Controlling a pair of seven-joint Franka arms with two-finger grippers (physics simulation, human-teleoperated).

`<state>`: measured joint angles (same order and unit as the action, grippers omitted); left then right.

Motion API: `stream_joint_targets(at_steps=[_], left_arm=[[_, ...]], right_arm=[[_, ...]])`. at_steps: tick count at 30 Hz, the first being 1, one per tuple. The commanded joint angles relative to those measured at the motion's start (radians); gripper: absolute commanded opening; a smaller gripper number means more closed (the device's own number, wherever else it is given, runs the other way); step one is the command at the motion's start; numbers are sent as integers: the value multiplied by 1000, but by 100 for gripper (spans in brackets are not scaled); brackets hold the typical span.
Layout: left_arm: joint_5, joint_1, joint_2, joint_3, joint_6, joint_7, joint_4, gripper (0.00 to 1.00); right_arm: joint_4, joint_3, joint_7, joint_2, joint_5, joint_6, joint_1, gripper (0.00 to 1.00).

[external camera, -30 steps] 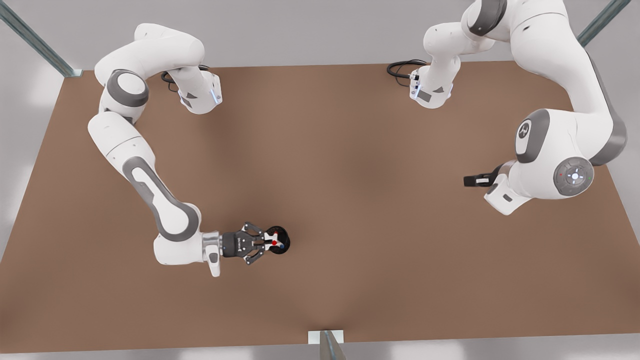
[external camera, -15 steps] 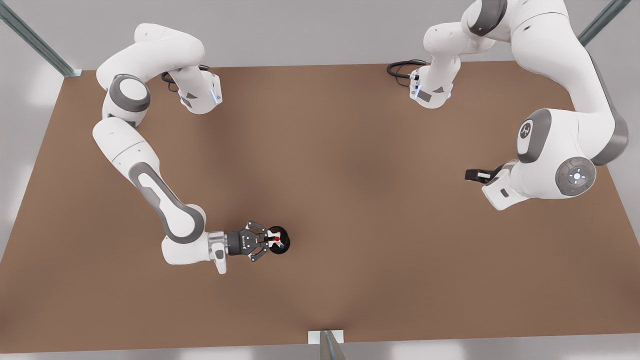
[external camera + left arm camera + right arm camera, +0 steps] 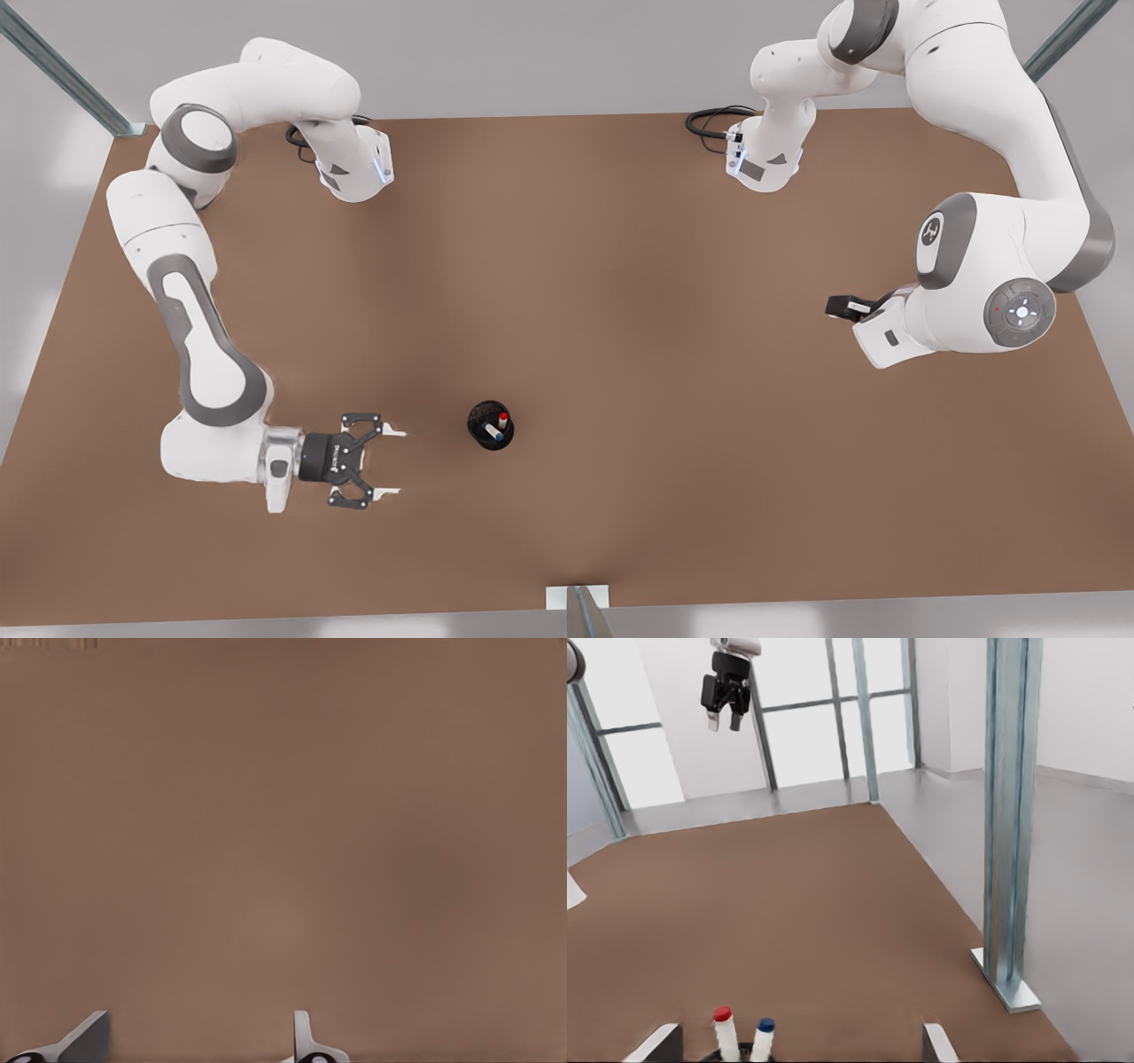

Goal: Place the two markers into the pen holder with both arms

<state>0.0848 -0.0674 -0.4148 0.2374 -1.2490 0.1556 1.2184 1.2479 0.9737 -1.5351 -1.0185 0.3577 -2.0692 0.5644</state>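
The brown counter [image 3: 620,266] carries the same things as a second ago; what has changed is the right arm [image 3: 190,328]. It has swung back from the pen holder toward the counter's edge on the front view's left. The left arm [image 3: 992,221] waits by the opposite edge, barely shifted.

The right hand [image 3: 396,462], closed around the red marker over the holder a second ago, now hangs well apart from it with its fingers spread wide and nothing between them. The left hand [image 3: 842,307] hovers over bare counter, fingers parted and empty.

The pen holder [image 3: 478,416] stands upright and unmoved toward the counter's edge lowest in the front view, a little off its middle. Both markers stand in it, caps up: the red marker [image 3: 502,416] and the blue marker [image 3: 497,435], side by side. By my reading the task is complete, and only the retreat remains.
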Motion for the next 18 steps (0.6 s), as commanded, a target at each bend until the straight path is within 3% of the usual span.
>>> stream_joint_targets(at_steps=[1,3,4,5,6,8,9,10,11,15,18], left_arm=[[7,0,1,0,0,81,0,100],[7,0,1,0,0,81,0,100],[7,1,2,0,0,81,0,100],[7,0,1,0,-12,81,0,100],[13,0,1,0,-13,81,0,100],[12,1,1,0,-9,78,0,100],[13,1,1,0,-10,76,0,100],[13,1,1,0,-10,76,0,100],[13,1,1,0,-10,76,0,100],[12,0,1,0,-9,75,1,100],[12,-14,7,0,25,76,1,100]], right_arm=[[-4,8,1400,87,-449,444,45,100],[25,-1,1773,95,-896,665,25,100],[22,-50,1828,106,-927,684,25,100],[-24,-32,1946,123,-973,779,9,100],[-77,60,1977,139,-973,866,12,100],[-156,39,1913,235,-965,906,-7,100],[-183,-162,1793,360,-827,922,-82,100],[-171,-554,1738,497,-605,916,-300,100],[-75,-825,1676,619,-436,874,-454,100],[206,-886,1687,874,-398,725,-501,100],[249,-923,1692,914,-395,698,-543,100]])
